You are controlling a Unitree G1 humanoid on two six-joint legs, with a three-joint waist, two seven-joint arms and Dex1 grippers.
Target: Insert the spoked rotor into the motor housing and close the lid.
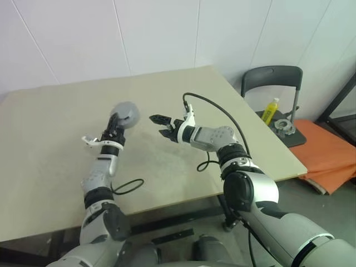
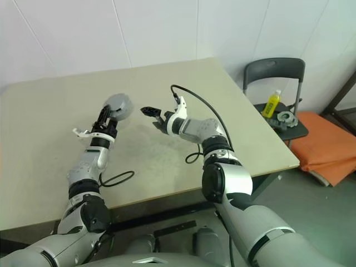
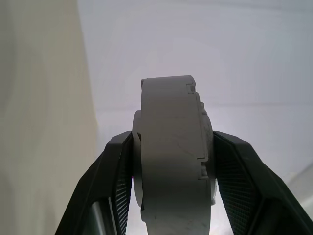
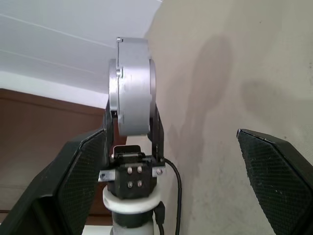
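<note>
1. While clamped edge-on between L gripper (image 1: 115,123) fingers, motor housing (image 1: 127,113) held above table (image 1: 50,111).
2. R gripper (image 1: 161,126) wide open, empty, nearby.
3. Lid (image 3: 203,147) apparently seated; spoked rotor prob. inside, cannot tell. Likely near done.

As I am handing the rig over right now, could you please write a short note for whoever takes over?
Left hand: shut on the motor housing, gripped across its flat faces and held up above the table.
Right hand: open and holding nothing, pointing at the housing from a short way off.
Done: the housing is picked up. Its outside looks closed and grey.
Left: I cannot tell whether the rotor is inside or the lid is on, so check that first.
Also: a small silvery metal part lies beside a yellow bottle on the chair.
</note>
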